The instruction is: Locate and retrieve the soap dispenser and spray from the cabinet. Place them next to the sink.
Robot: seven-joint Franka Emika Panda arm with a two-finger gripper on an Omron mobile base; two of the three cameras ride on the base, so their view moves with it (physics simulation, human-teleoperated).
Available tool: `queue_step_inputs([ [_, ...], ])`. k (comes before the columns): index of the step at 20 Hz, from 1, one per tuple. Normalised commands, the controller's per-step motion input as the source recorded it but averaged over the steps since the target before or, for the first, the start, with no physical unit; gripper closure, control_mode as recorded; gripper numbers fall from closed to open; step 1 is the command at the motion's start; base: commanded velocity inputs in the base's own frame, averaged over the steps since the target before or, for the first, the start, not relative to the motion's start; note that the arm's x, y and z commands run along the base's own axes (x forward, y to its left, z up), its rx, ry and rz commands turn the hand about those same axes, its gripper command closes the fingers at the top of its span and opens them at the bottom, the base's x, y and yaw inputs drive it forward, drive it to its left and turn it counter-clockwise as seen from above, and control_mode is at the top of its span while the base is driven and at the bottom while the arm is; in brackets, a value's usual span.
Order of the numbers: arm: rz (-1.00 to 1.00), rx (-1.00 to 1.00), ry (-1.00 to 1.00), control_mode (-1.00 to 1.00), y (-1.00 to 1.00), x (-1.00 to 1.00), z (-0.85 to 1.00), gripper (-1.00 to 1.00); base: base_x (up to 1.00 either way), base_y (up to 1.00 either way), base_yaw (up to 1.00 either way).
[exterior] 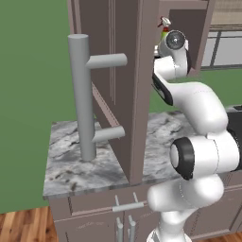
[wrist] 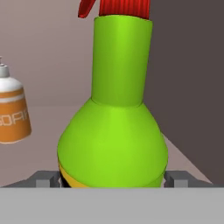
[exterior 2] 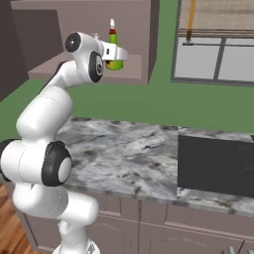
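My gripper (wrist: 113,178) stands with its jaws wide apart, one grey fingertip (wrist: 47,179) on each side of the base of the spray (wrist: 113,131), not visibly pressing on it; the bottle is bright green with a red trigger head, upright on the cabinet shelf (exterior 2: 74,69); to its left in the hand view, well back on the same shelf, stands the orange and white soap dispenser (wrist: 12,111); in the right base view my hand (exterior 2: 110,51) is level with the spray's lower body; the cabinet (exterior: 142,71) door hangs open toward the base, its long grey bar handle (exterior: 81,94) upright; below lies the veined marble counter (exterior 2: 124,149); the dark sink (exterior 2: 216,166) sits to the right of it.
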Motion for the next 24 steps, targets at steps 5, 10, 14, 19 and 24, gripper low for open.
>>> queue_step_inputs([
  [5, -0.04, 0.0, 0.0, -1.0, -0.01, -0.49, 0.03, 1.0, 0.0, 0.0, 0.0],
  [10, -0.02, 0.01, -0.03, -1.0, -0.09, -0.7, 0.0, 1.0, 0.0, 0.0, 0.0],
  [14, 0.0, 0.02, -0.09, -1.0, -0.11, -0.88, 0.0, 1.0, 0.0, 0.0, 0.0],
  [19, 0.0, 0.0, -0.02, -1.0, -0.06, -0.87, -0.01, 1.0, 0.0, 0.0, 0.0],
  [24, 0.0, 0.0, 0.0, -1.0, -0.07, -0.89, -0.03, 1.0, 0.0, 0.0, 0.0],
])
